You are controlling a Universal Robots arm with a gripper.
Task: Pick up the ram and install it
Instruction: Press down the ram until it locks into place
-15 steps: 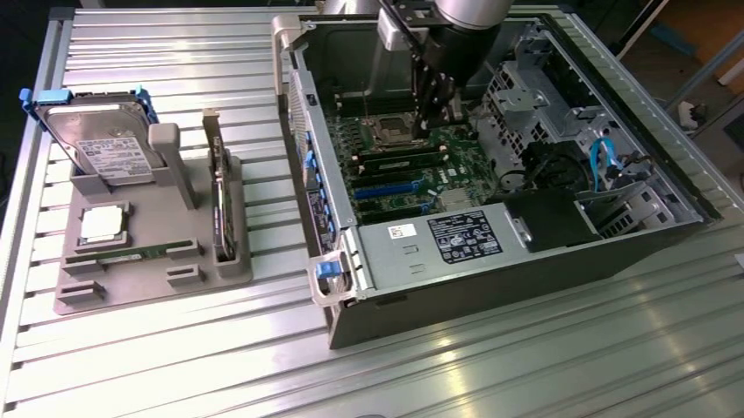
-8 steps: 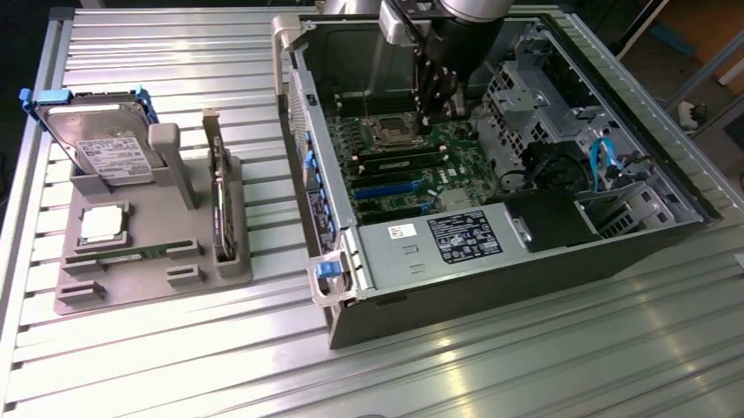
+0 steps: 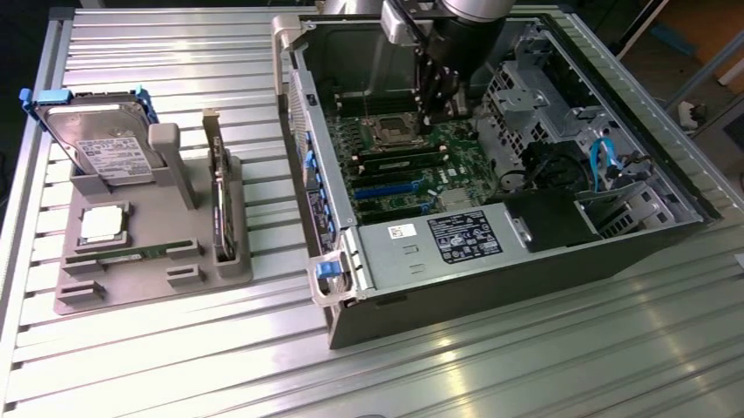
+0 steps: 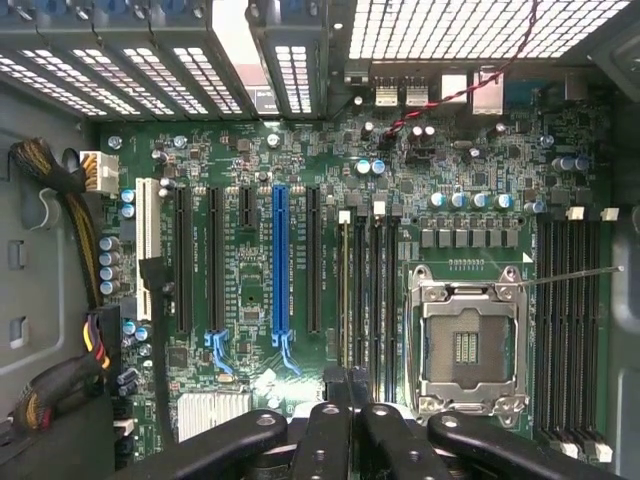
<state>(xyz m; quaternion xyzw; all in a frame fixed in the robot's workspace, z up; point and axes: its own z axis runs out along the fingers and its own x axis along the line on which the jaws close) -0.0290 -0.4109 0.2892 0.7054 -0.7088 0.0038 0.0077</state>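
The ram (image 3: 131, 253) is a thin green stick lying in the groove behind the empty front one of the grey holder (image 3: 186, 279) on the exterior view's left, outside the computer. My gripper (image 3: 441, 116) hangs inside the open computer case (image 3: 524, 252), far from the ram, just above the motherboard (image 3: 402, 178) beside the processor socket (image 3: 388, 131). In the wrist view its black fingers (image 4: 335, 420) are pressed together with nothing visible between them, the gripper (image 4: 350, 385) hovering over the near end of the long memory slots (image 4: 372, 290) next to the empty socket (image 4: 466, 345).
The holder also carries a hard drive (image 3: 99, 144), a square silver processor (image 3: 103, 224) and an upright expansion card (image 3: 216, 196). Inside the case are drive cages (image 3: 529, 96), blue cables (image 3: 601, 161) and the power supply (image 3: 459, 237). Cable bundles (image 4: 70, 210) line the board.
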